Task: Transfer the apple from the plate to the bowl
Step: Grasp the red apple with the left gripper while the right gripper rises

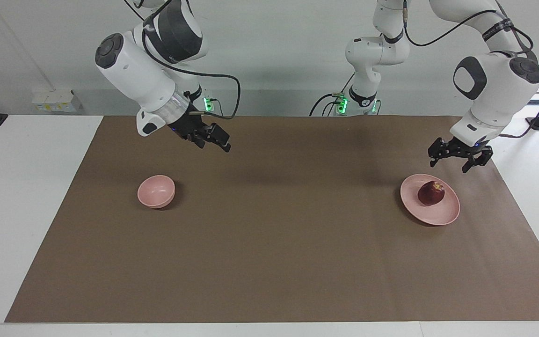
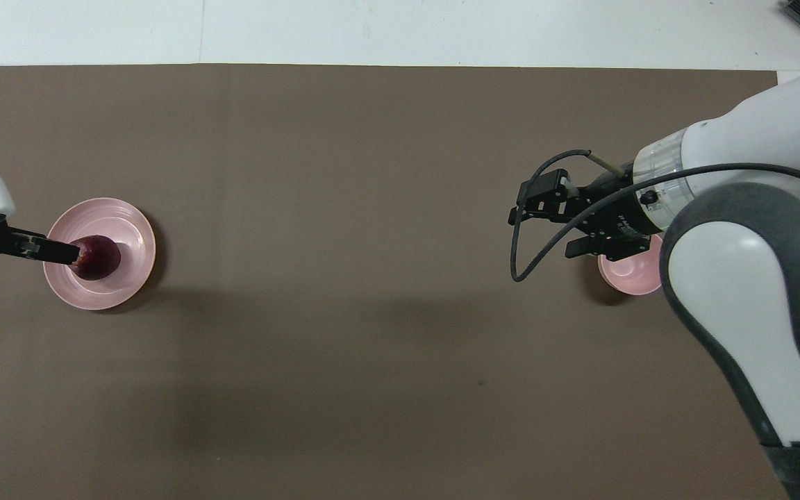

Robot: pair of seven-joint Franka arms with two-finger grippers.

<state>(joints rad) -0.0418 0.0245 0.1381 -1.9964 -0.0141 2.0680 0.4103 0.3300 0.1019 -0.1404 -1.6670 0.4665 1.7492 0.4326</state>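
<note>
From above, left pincer (image 2: 67, 253) seems to touch the apple (image 2: 98, 257); facing view shows it (image 1: 454, 158) raised clear over the plate (image 1: 442, 216), fingers spread, empty. Dark red apple, pale patch by the stem, sitting on the plate. Right pincer (image 1: 216, 138) open too, in the air, apart from the bowl (image 1: 156, 191), over brown bench (image 1: 279, 224).

Mostly matt stuff here, not much shine

The brown mat (image 1: 279, 234) over the middle of the frame looks like flat matt paper. Bowl (image 1: 156, 191) at left and plate (image 1: 438, 215) at right look like smooth pink plastic with a soft sheen. Apple (image 1: 431, 193) skin is glossy-ish. Arm shells (image 1: 138, 79) up top are smooth glossy white plastic.
</note>
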